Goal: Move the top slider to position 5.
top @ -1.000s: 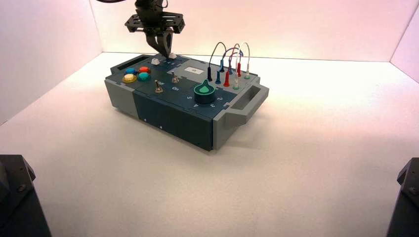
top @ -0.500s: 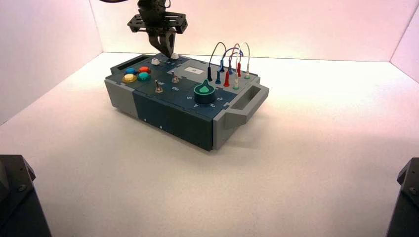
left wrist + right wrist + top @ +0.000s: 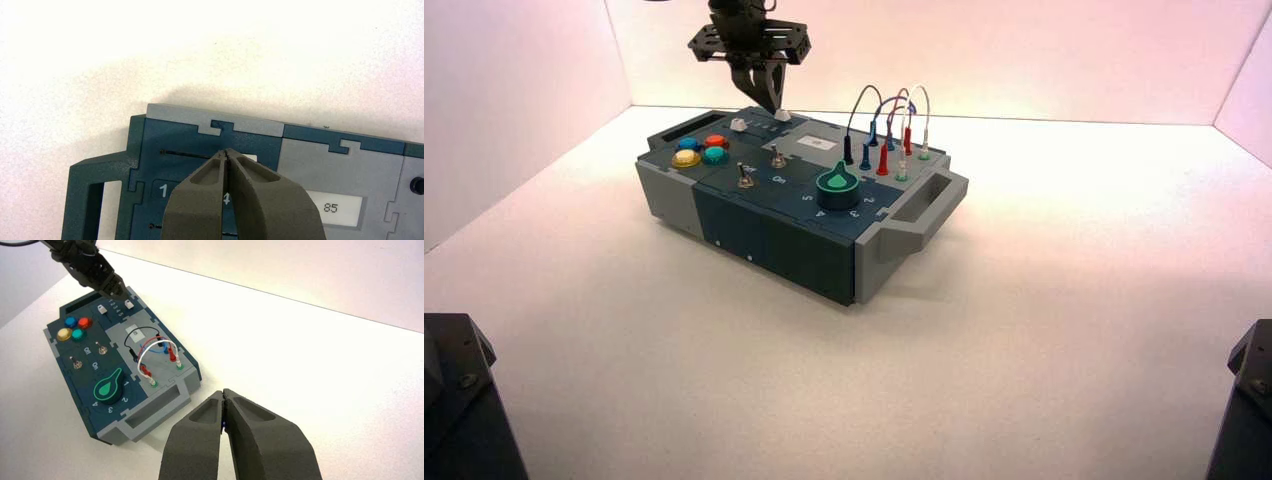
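The top slider's white knob (image 3: 782, 115) sits on the dark blue panel at the box's far edge. In the right wrist view it (image 3: 130, 304) stands beside the end of the small 1-to-5 number row (image 3: 116, 308). My left gripper (image 3: 773, 105) is shut, its tips just above and left of the knob. In the left wrist view the tips (image 3: 226, 151) are closed over the track (image 3: 190, 153), with the knob (image 3: 250, 158) partly hidden behind one finger, past the printed 4 (image 3: 226, 199). My right gripper (image 3: 223, 392) is shut and empty over the table, away from the box.
The twin white knob (image 3: 740, 124) sits nearer the coloured buttons (image 3: 701, 149). Two metal toggles (image 3: 778, 158), the green dial (image 3: 837, 180) and looped wires (image 3: 889, 120) fill the rest of the box (image 3: 774, 235). A display reads 85 (image 3: 330, 207).
My left gripper has moved right along the far edge. The top slider's knob has shifted right along its track.
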